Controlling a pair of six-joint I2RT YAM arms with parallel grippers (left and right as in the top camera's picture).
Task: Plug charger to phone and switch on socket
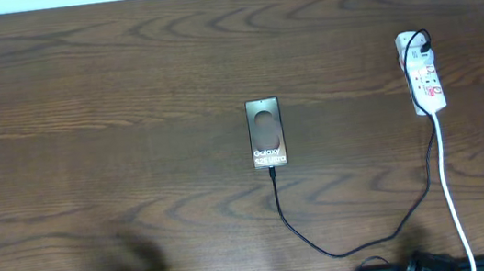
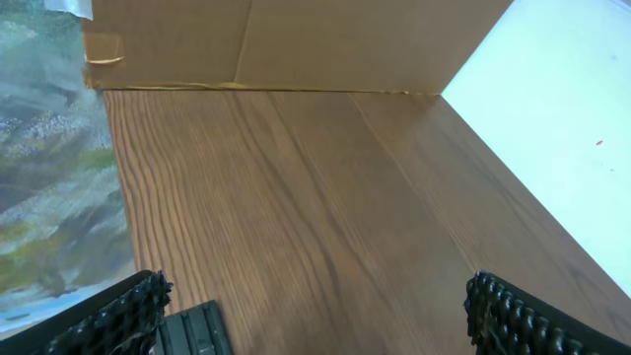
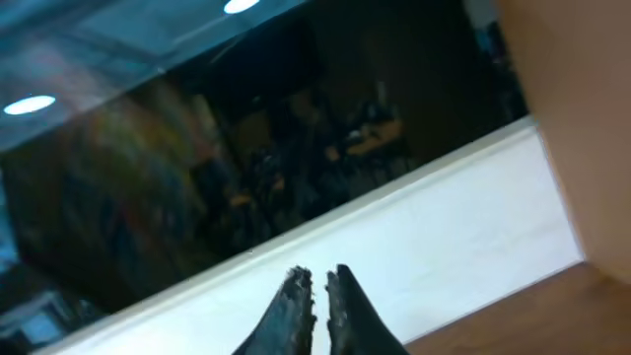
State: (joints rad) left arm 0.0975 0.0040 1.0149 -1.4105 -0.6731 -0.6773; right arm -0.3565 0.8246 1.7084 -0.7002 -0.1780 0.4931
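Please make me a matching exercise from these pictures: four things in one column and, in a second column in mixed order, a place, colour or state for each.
Column one:
1. phone
2. socket
3. charger
4. left gripper

Column two:
a. thin and black, curving over the table
b. jaws wide apart
c. in the middle of the table
d. white with red marks, on the robot's right side

Pairs: 1-c; 2-d; 3-a; 4-b
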